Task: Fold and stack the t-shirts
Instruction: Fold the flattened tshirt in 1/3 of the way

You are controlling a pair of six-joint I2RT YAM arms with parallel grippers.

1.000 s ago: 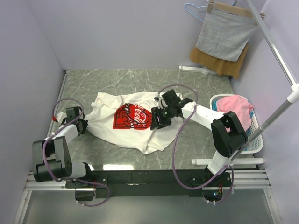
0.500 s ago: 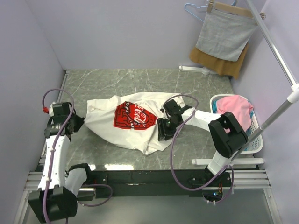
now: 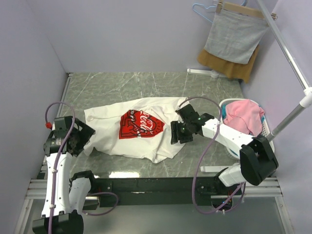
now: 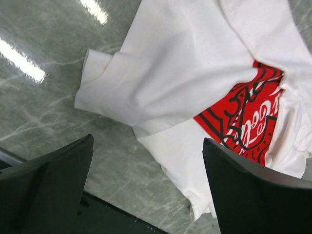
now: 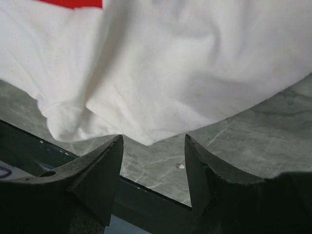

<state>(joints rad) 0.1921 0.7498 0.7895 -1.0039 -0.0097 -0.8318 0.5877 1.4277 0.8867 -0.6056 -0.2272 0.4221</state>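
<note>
We see the white t-shirt [image 3: 114, 139] lying rumpled across the middle of the green marble table [image 3: 204, 87], its red print [image 3: 140, 124] facing up. The left gripper [image 3: 84, 140] sits at the shirt's left end, fingers spread wide with nothing between them. The right gripper [image 3: 176, 132] hovers at the shirt's right edge, jaws parted, gripping no cloth. A white basket [image 3: 268, 134] holding pink cloth [image 3: 241, 114] stands far right.
</note>
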